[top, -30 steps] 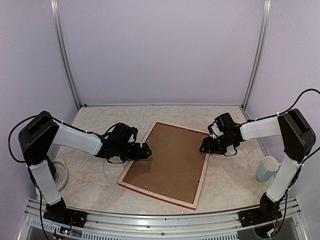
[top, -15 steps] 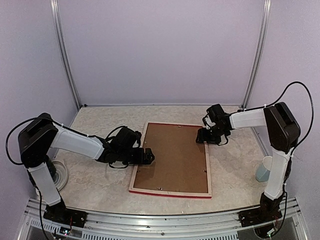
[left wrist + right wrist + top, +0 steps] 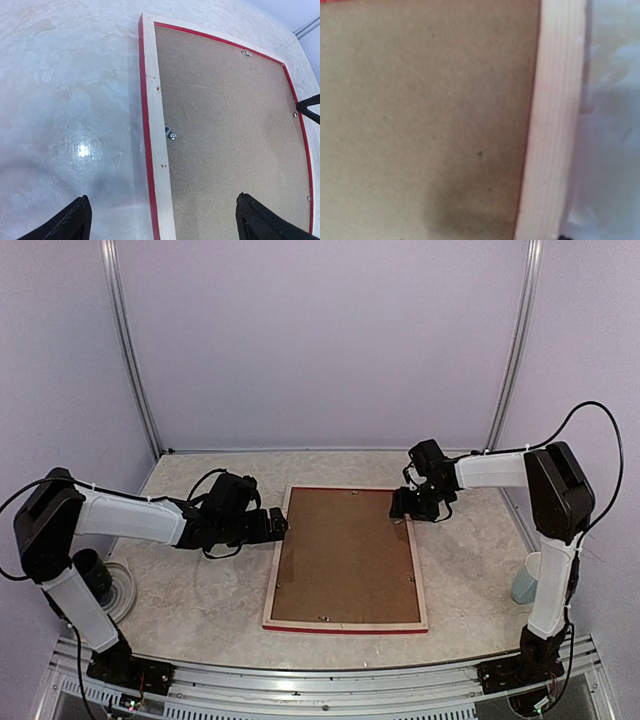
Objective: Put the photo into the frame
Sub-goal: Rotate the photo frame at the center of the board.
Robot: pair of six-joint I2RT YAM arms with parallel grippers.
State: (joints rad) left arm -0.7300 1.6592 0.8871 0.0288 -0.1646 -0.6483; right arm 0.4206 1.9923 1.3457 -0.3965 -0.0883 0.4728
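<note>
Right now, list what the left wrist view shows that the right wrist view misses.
Left wrist only: the open left gripper over the frame, the frame's red edge, and metal clips on its back. Right wrist only: a blurred close-up of wood grain on the frame. Both: the brown backing board, a pale rail and the table.

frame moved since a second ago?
Yes. The frame swung counter-clockwise in the top view; its far edge, earlier slanted, now runs parallel to the back wall.
</note>
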